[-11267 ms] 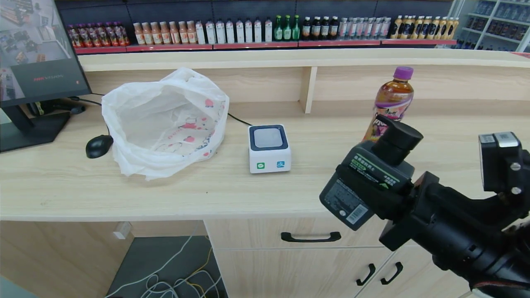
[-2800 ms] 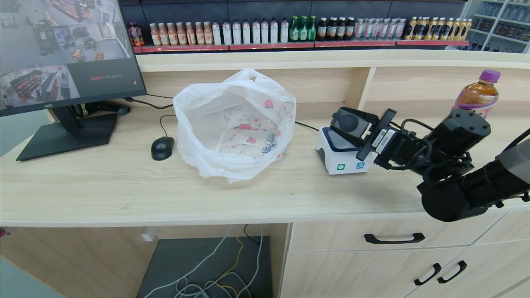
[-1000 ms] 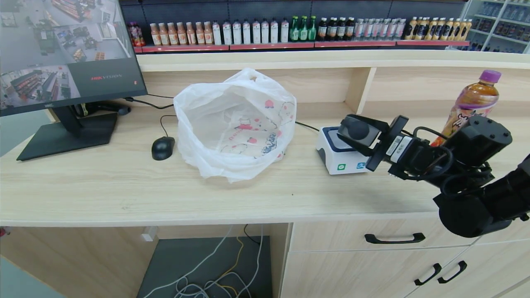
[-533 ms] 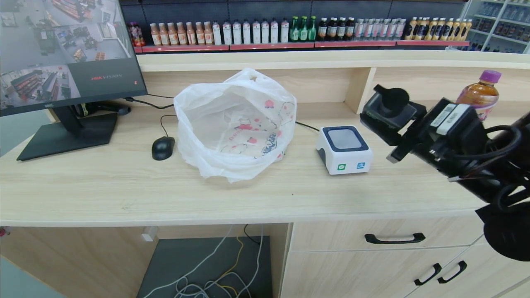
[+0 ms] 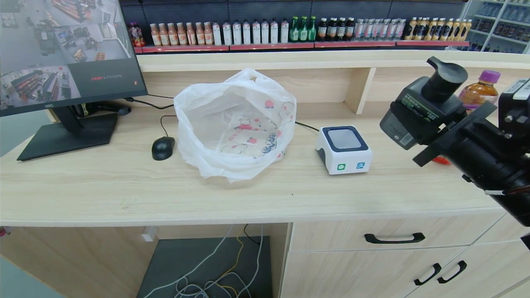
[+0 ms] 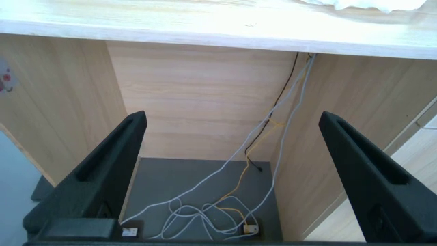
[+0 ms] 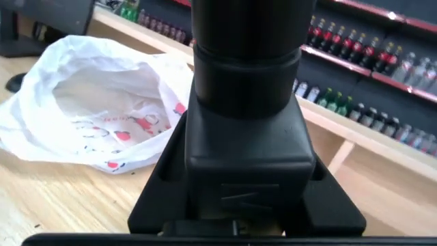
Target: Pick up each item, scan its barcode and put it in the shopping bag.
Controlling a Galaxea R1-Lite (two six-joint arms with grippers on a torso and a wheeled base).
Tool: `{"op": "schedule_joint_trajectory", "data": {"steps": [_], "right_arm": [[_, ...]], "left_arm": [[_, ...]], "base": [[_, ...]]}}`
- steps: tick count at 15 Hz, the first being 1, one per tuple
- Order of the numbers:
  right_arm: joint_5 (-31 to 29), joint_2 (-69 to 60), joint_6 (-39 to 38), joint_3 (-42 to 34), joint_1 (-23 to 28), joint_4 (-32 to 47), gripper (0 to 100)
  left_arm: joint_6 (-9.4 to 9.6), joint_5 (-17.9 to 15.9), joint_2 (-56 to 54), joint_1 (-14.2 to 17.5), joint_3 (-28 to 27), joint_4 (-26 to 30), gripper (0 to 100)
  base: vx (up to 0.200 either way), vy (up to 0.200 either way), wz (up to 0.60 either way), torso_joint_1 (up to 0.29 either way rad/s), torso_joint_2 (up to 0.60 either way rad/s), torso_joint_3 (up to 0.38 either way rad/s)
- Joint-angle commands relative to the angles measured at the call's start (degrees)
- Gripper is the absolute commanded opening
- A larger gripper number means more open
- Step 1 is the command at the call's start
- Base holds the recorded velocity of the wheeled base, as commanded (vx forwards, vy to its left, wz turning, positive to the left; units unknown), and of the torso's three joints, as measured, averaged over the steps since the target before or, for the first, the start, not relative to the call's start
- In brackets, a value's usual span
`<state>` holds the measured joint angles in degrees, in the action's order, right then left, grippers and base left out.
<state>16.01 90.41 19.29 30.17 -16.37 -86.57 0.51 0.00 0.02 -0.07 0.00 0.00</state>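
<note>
A black square bottle [image 5: 418, 111] with a round cap and a barcode label hangs in the air to the right of the white scanner [image 5: 344, 149], cap tilted up. My right gripper [image 5: 463, 118] is shut on its lower part. In the right wrist view the black bottle [image 7: 246, 137] stands close up, with the white shopping bag [image 7: 89, 116] behind it. The shopping bag [image 5: 236, 124] stands open on the counter, left of the scanner. A tea bottle with a purple cap [image 5: 480, 89] stands at the counter's far right. My left gripper [image 6: 232, 184] is open below the counter's edge.
A monitor [image 5: 62, 54] and a black mouse [image 5: 162, 148] sit left of the bag. A raised ledge [image 5: 290, 60] runs along the counter's back, with bottle shelves behind. Cables [image 6: 218, 212] lie on the floor under the counter. Drawers [image 5: 393, 238] are below right.
My right gripper has lifted the black bottle away from above the scanner, up and to the right, turning its cap upward. The scanner top now shows uncovered.
</note>
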Motion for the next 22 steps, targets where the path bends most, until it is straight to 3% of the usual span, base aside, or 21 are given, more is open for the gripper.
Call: {"op": "schedule_joint_trajectory", "data": {"steps": [1, 2, 7, 12, 19, 22], "right_arm": [[-1.8, 0.2, -1.6, -0.5, -0.1, -0.3, 0], [-11.2, 0.2, -5.8, 0.4, -0.5, -0.3, 0], [-20.0, 0.4, -10.4, -0.3, -7.9, 0.1, 0], [-20.5, 0.4, -12.2, -0.5, -8.2, -0.1, 0], [-23.8, 0.6, -13.2, 0.5, -12.5, 0.3, 0], [-23.5, 3.3, -14.0, 5.6, -13.6, 1.8, 0]], "left_arm": [[0.02, 0.0, 0.0, 0.0, 0.0, 0.0, 100], [-0.25, 0.0, 0.1, 0.1, 0.0, 0.1, 100], [-0.25, 0.0, 0.0, 0.1, 0.0, 0.0, 100], [-0.34, 0.0, 0.0, 0.0, 0.0, 0.0, 100], [-0.25, 0.0, 0.0, 0.1, 0.0, 0.0, 100], [-0.25, 0.0, 0.0, 0.0, 0.0, 0.0, 100]], "base": [[0.0, 0.0, 0.0, 0.0, 0.0, 0.0], [0.0, 0.0, 0.0, 0.0, 0.0, 0.0], [0.0, 0.08, 0.0, 0.0, 0.0, 0.001], [0.0, 0.2, 0.0, 0.003, 0.01, 0.001], [0.0, 0.2, 0.0, 0.004, 0.0, 0.004], [0.0, 0.2, 0.0, 0.001, 0.0, 0.004]]}}
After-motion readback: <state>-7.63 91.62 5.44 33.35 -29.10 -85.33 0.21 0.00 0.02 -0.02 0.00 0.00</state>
